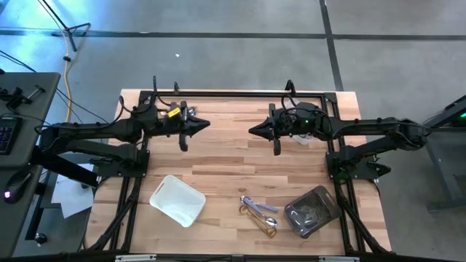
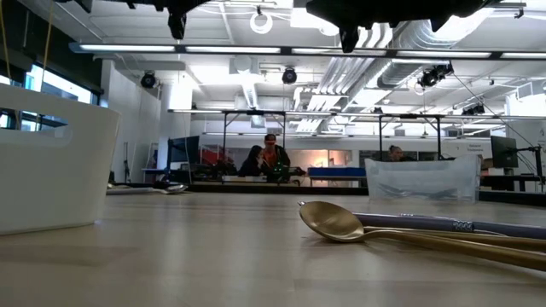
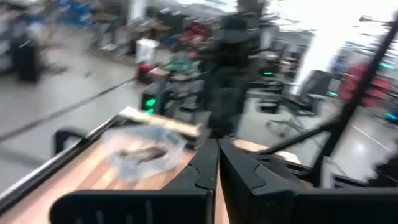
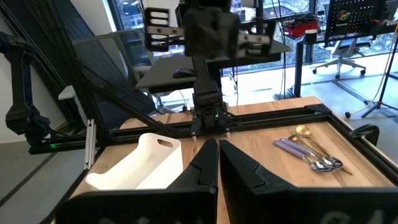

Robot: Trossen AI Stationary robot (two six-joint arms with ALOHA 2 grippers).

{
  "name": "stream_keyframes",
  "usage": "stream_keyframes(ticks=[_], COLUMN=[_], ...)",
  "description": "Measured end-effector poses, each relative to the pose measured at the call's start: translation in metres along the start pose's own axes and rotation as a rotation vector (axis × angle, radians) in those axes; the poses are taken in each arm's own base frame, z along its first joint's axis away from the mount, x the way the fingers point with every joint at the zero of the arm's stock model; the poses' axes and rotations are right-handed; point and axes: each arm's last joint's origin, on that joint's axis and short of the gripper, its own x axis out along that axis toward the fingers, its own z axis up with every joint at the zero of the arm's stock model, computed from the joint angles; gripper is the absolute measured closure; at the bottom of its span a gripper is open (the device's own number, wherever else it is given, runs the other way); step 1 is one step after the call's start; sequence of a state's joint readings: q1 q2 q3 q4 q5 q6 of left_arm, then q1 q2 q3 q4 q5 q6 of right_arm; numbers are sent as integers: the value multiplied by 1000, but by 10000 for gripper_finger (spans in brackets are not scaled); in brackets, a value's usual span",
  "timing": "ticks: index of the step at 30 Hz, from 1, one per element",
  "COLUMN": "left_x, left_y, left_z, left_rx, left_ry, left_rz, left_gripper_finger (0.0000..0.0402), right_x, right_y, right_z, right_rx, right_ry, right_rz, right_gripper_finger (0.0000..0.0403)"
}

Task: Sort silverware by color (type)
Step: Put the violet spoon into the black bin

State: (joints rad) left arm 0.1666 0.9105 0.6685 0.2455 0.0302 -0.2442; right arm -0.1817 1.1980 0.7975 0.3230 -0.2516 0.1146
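Silverware point(image 1: 259, 213) sits in a loose bunch on the counter point(image 1: 233, 156) near its front edge, between the white tray point(image 1: 177, 199) and the clear tray point(image 1: 312, 211). Gold spoon point(image 2: 334, 221) lies bowl-up, touching a purple handle; silver and gold pieces side by side. The clear tray holds dark pieces, too small to tell which.

No readable writing or brand anywhere; a yellow tag on my left arm is too small to read.

Left jaws point(image 1: 204, 124) are pressed together, holding nothing, raised over the back half of the counter and pointing at the right one. Right jaws point(image 1: 254, 131) are pressed together too, empty, facing the left, a gap between the tips.

Counter is light wood planks with a black frame around it. Grey concrete floor below. Room behind: open lab, strip lights, ceiling ducts, desks; people seated far back.

View differences: low view alone shows the people and the spoon bowl close up. Right wrist view shows the white tray's handle cutout point(image 4: 163, 143) and the silverware beyond the fingertips. Left wrist view is blurred; only the clear tray point(image 3: 144, 151) reads.
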Motion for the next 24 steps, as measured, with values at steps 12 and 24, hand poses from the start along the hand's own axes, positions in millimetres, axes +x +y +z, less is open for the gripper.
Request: stream_keyframes(ticks=[12, 24], left_x=[0, 3], left_y=[70, 162], left_z=[-1, -21], left_rx=[-217, -400], left_ry=[488, 1010], left_rz=[486, 731], left_gripper_finger=[278, 232], right_x=[0, 0], right_y=[0, 0], right_z=[0, -2], right_rx=[1, 30], right_ry=[3, 15], right_rz=[-5, -6], right_gripper_finger=[403, 403])
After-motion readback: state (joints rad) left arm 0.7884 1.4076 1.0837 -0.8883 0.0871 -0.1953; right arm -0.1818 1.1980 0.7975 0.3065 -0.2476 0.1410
